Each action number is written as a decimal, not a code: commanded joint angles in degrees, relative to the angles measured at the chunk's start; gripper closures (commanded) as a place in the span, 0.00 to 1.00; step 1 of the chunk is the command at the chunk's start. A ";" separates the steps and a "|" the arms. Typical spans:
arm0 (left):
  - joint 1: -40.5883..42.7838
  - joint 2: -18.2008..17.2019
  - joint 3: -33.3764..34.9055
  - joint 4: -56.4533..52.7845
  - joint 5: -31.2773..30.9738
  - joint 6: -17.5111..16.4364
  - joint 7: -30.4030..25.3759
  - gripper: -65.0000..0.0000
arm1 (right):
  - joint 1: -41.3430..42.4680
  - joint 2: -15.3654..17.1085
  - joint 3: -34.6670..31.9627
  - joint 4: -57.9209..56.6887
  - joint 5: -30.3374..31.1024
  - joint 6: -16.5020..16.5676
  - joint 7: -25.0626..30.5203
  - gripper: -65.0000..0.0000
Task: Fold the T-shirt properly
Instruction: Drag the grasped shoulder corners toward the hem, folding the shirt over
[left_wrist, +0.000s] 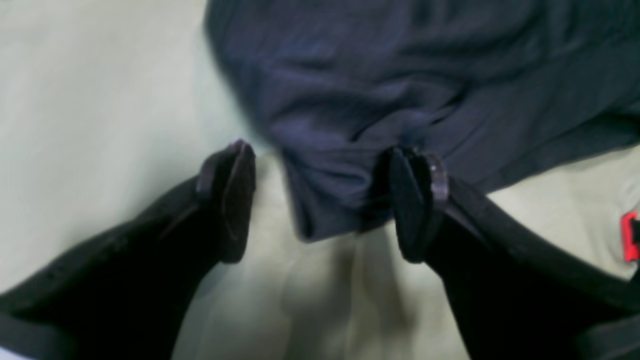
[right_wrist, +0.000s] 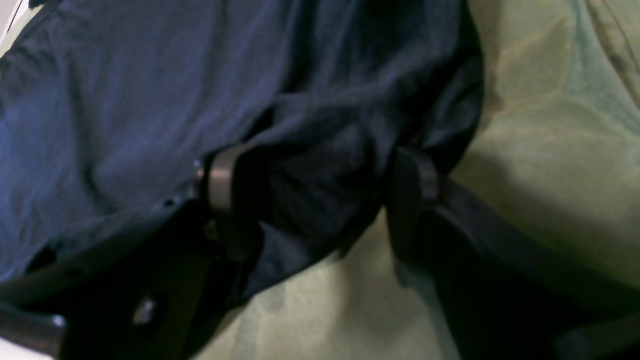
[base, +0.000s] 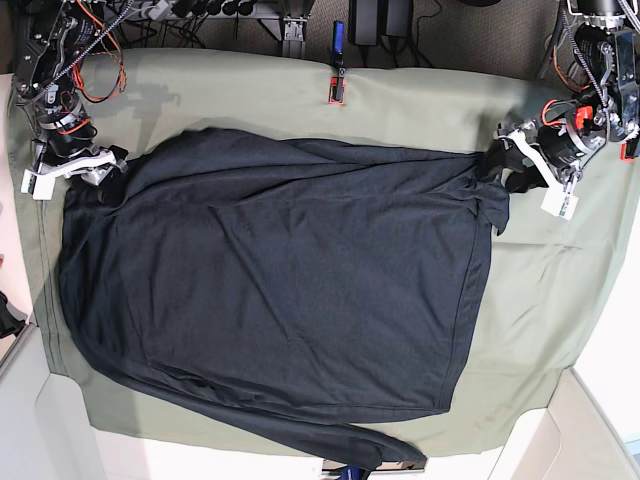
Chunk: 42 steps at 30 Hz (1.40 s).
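At the near edge of the table (base: 560, 300), a long sleeve of the T-shirt (base: 280, 280) trails along the green cloth (base: 530, 330) toward the bottom of the base view. Above it, the dark shirt lies spread wide and mostly flat across the middle of the table, with some wrinkles. At the shirt's far corners, one arm reaches in from each side. The left gripper (left_wrist: 320, 200) has its fingers (left_wrist: 412, 205) spread apart, and a bunched corner of fabric sits between them, touching one finger only. The right gripper (right_wrist: 320, 200) also has its fingers (right_wrist: 220, 187) parted, with a thick fold of the shirt lying between them. Farthest back, a red clip (base: 337, 92) sits on the cloth's far edge.
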<state>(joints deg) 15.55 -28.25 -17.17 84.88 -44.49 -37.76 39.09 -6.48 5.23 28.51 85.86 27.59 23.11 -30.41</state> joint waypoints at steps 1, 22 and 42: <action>-0.33 -0.52 0.52 0.20 -0.61 -0.20 -0.33 0.33 | 0.42 0.26 -0.15 0.48 0.26 0.26 -0.44 0.41; 10.45 -3.37 -10.73 16.74 -3.58 -2.24 4.90 1.00 | -6.88 0.48 5.16 15.85 5.01 0.87 -8.55 1.00; -8.44 -10.80 1.51 5.97 6.64 1.33 0.37 1.00 | 10.23 0.70 6.51 2.71 1.07 0.72 -8.22 1.00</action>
<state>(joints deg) 7.75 -37.41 -14.72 90.15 -38.26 -37.52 40.42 2.83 4.80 34.59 87.42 28.73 24.53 -41.06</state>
